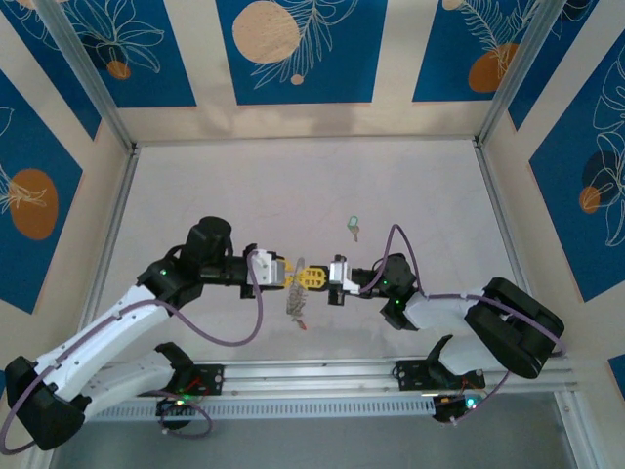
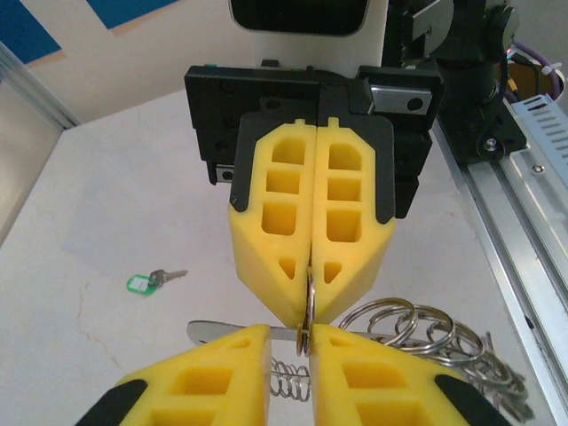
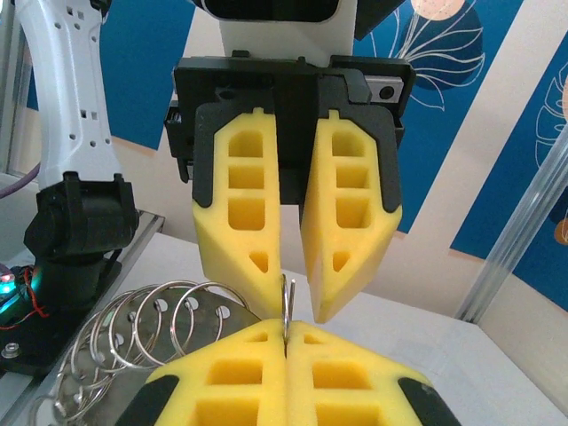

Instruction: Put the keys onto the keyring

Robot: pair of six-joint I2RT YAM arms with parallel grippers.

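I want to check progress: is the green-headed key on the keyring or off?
Off: the key lies flat on the table, apart from the keyring.

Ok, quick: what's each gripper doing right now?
Left gripper: open, jaws slightly apart around the keyring.
Right gripper: shut on the keyring.

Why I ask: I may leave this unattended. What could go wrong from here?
1. The right end effector pinches the ring edge-on at its very fingertips. The ring might twist or slip if the left end effector, its jaws apart around the same wire, closes off-centre.
2. The key lies apart on the table. With both end effectors at the ring, fetching it likely means letting go.
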